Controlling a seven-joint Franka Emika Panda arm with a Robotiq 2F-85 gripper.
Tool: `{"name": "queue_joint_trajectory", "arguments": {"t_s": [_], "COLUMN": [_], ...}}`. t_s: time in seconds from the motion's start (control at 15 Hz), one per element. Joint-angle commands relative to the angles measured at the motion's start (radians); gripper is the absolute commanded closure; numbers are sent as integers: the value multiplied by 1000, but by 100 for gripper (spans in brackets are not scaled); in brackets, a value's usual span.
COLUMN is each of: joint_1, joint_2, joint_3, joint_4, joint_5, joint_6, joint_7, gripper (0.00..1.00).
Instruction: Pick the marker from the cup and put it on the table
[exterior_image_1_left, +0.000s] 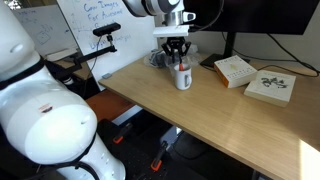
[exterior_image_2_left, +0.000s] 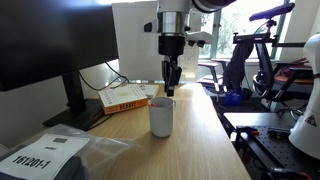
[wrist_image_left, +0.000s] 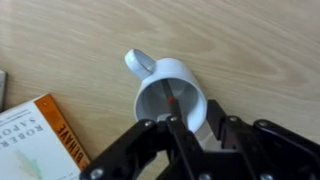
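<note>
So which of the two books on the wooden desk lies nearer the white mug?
The cream book with the orange edge, next along from the white mug; the patterned-cover book lies beyond it.

Cup: 1 white mug (exterior_image_1_left: 183, 78) (exterior_image_2_left: 162, 118) (wrist_image_left: 175, 95) with a single loop handle.
Cup pose: upright, mouth facing up.
Cup handle: in the wrist view it points to the far left of the mug.
Cup place: on the pale wooden counter (exterior_image_1_left: 205, 125), toward its far side in an exterior view, well in from the near edge.
Marker: 1 marker, red at its end (wrist_image_left: 172, 102), seen lengthwise inside the mug, near the middle of the mouth.
Marker pose: standing roughly upright in the cup; a red tip (exterior_image_1_left: 181, 68) shows just above the rim in an exterior view.
Marker body: partly visible inside the mug in the wrist view.
</note>
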Motion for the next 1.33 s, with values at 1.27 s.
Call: {"name": "queue_joint_trajectory", "arguments": {"t_s": [1.27], "joint_1": [-43], "joint_2": [217], "joint_3": [15], "joint_4": [105], "joint_5": [182], "joint_6": [127], "joint_7": [-213], "gripper": [95]}}
